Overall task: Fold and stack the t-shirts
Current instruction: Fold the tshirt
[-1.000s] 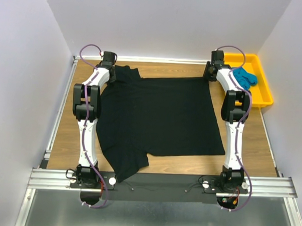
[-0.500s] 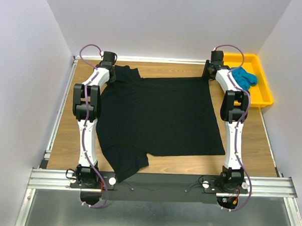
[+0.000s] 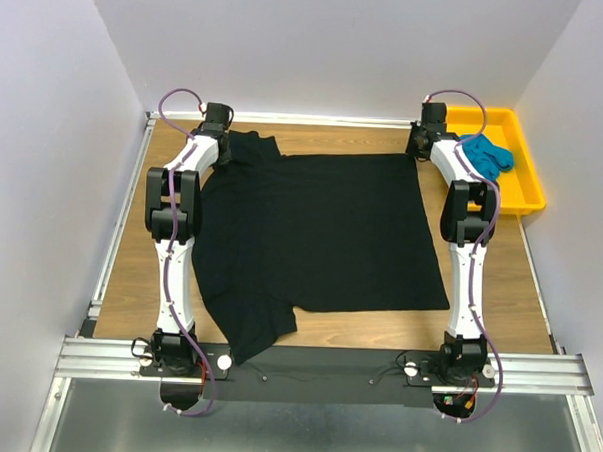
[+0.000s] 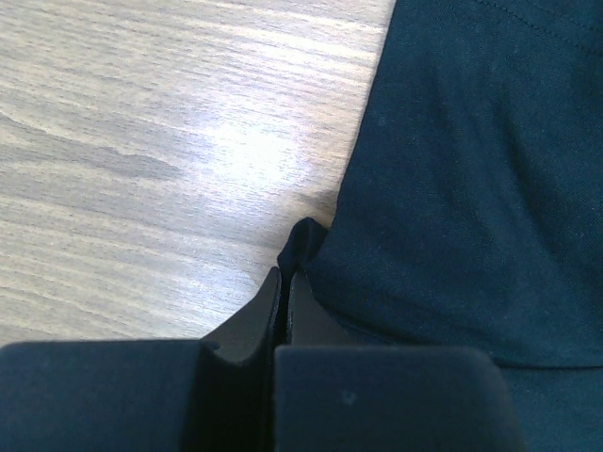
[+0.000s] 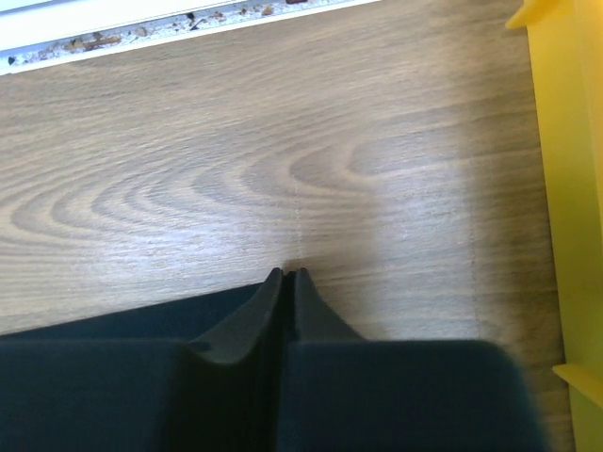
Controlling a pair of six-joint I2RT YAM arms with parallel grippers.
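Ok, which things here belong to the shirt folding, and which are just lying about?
Job:
- black shirt, spread flat
- teal shirt, bunched up
- left claw, shut on the black shirt's edge

Lying about:
- tray, yellow, holding the teal shirt
- table, under the black shirt

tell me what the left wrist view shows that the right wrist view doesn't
Only left wrist: an edge of the black t-shirt pinched in the left end effector. Only right wrist: a wall of the yellow tray and the white rail at the far edge. Both: the wooden table and fingers pressed together, the right end effector included.
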